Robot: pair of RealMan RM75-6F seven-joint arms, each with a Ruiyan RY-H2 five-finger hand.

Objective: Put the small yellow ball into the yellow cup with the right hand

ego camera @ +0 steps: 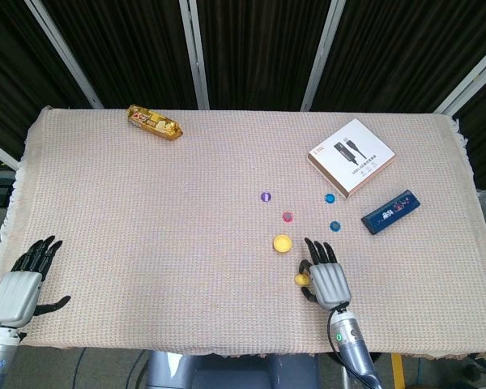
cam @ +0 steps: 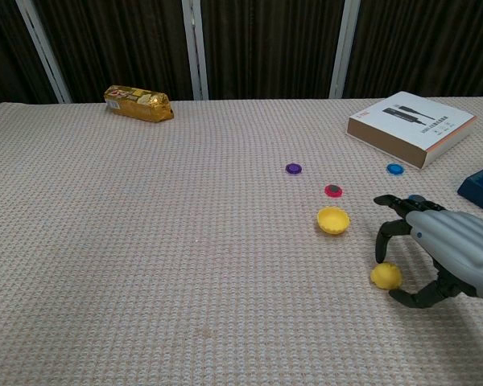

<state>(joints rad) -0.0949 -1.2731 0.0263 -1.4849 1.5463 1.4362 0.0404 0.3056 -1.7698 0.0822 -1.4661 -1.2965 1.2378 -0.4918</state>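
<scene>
Right hand (cam: 447, 253) sits near table's (ego camera: 146, 243) front edge, bare cloth open to its left. Fingers apart, curved, holding nothing. Small yellow ball (cam: 385, 276) lies on cloth just beside hand's thumb side, btw thumb & fingers; contact unclear. Yellow cup (cam: 332, 219) near, just beyond ball; nothing visible inside.
</scene>
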